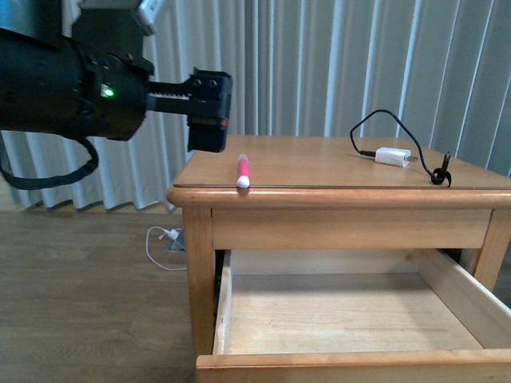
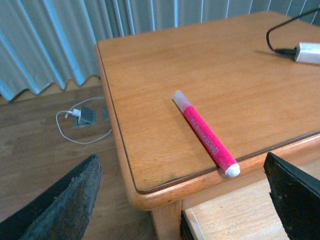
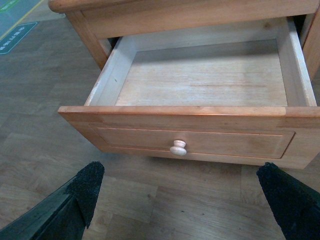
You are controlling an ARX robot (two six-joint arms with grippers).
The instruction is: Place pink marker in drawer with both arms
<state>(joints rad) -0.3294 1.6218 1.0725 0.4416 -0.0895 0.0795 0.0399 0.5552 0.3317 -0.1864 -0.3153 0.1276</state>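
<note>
Left end effector: wide, hovering by pink marker at worktop edge, frame centre. Likely step: approach. Next: descend, close across barrel; drawer open.

White charger on tabletop (black cable attached); curtain behind.

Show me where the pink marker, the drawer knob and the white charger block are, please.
pink marker [image 2: 205, 133]: left wrist view, middle of its pink body.
drawer knob [image 3: 178, 147]: right wrist view, on its round pale face.
white charger block [image 1: 393, 155]: front view, middle of its white side.
</note>
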